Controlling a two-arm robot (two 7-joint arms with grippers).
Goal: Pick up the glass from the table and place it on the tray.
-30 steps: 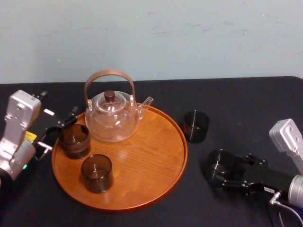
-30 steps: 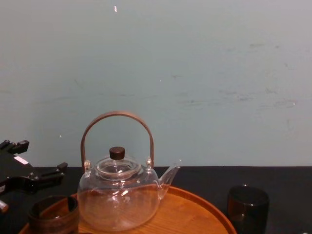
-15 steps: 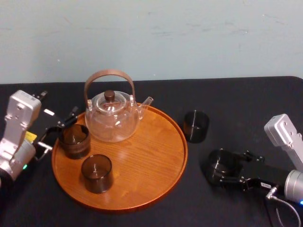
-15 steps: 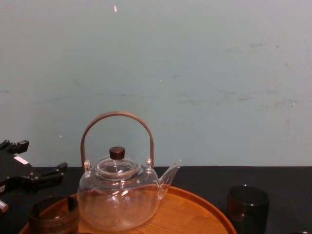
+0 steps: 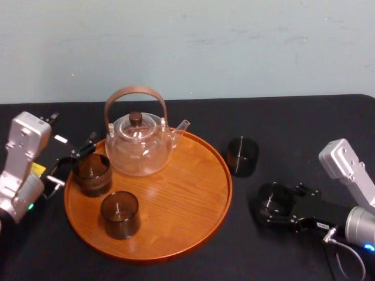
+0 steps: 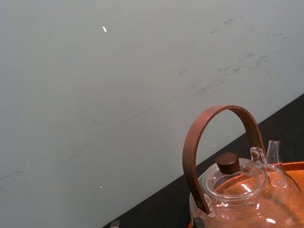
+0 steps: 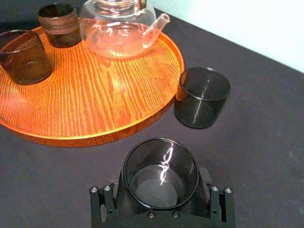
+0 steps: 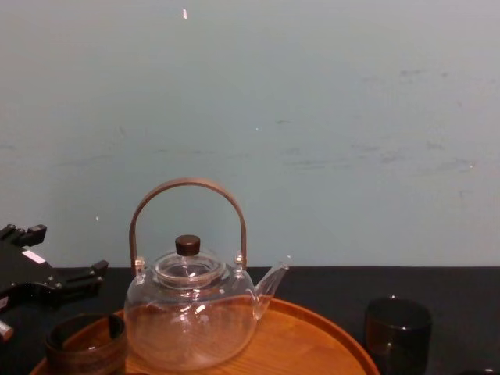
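Head view: right hand (image 5: 276, 208) open around a dark glass (image 5: 273, 198), with a second glass (image 5: 242, 156) standing just beside the tray (image 5: 176, 205).

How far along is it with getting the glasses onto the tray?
Done: a rear glass and a front glass stand on the tray. Now: the right tool is open around a third glass, right of the tray. To do: gripping it and setting it down; a fourth glass waits on the table. The left tool idles beside the tray.

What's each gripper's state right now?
Left gripper: open, holding nothing, at the tray edge.
Right gripper: open around a dark glass.
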